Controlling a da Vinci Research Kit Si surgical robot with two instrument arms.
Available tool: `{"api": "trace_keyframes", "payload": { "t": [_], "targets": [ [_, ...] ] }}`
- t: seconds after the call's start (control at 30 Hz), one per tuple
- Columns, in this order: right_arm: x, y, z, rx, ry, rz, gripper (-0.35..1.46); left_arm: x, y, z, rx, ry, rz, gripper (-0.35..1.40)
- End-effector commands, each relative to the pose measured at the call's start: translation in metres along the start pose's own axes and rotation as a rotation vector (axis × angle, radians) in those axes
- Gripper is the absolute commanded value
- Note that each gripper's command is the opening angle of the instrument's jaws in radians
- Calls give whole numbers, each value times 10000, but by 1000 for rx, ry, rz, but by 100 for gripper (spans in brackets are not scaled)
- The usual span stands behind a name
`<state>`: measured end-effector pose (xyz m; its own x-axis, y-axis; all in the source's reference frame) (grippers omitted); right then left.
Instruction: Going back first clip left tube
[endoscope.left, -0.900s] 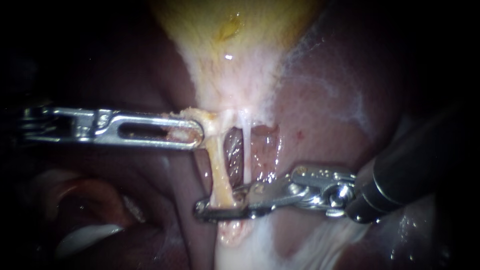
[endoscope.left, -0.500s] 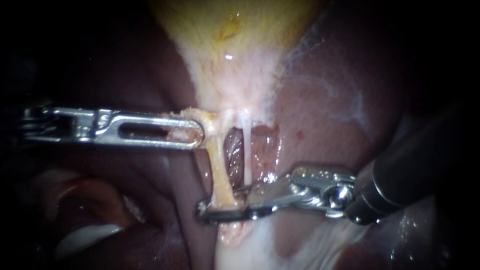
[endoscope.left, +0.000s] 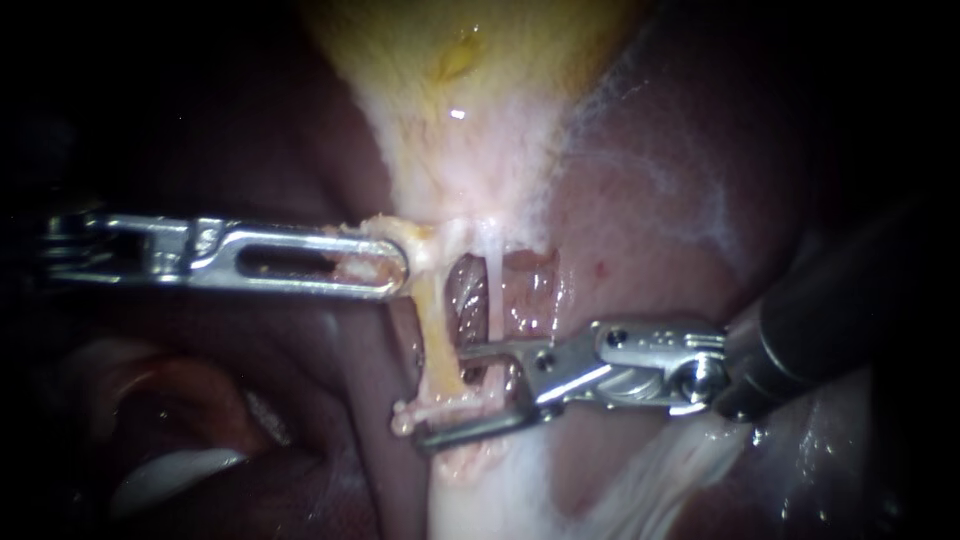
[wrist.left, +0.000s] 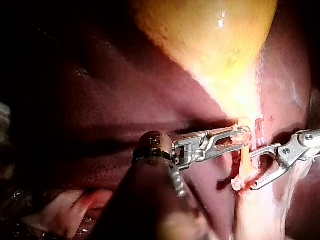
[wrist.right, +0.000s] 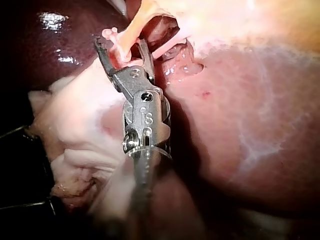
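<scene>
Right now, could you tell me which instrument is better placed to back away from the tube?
Right, I'd say. My slender steel right instrument stands open around the pale clip on the yellowish left tube; the left instrument is holding tissue taut.

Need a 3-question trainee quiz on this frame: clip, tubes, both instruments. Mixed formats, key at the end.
1. True or false: the right instrument, a silver steel claw on a dark shaft, is shut on the pale, bar-shaped clip.
2. The clip sits across: A) the tan left tube; B) the thin white right tube; C) the dark red liver.
3. Fill in: the left instrument, a silver slotted steel claw, is shut on the left tube at the end nearest the ____.

Key
1. False: its claw is open, with the clip between the two halves.
2. A
3. yellow gallbladder
</scene>
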<state>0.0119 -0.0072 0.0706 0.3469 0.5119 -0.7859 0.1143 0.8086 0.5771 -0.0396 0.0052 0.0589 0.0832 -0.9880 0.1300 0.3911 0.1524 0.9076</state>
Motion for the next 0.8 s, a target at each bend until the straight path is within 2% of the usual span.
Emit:
{"api": "trace_keyframes", "payload": {
  "t": [0.03,0.4,0.5,0.67,0.8],
  "targets": [
    [2,0,-8,-4,0,-6,50,0,0,0,0,0,0,-35],
    [42,7,-114,-52,1,-75,50,-1,2,0,1,1,0,-35],
    [47,7,-128,-63,0,-81,50,-1,3,0,1,1,0,-35],
    [48,6,-132,-62,0,-80,50,-2,8,2,-4,-4,1,-35],
    [48,5,-132,-58,0,-80,50,-6,14,15,-7,-7,2,-35]
  ]
}}
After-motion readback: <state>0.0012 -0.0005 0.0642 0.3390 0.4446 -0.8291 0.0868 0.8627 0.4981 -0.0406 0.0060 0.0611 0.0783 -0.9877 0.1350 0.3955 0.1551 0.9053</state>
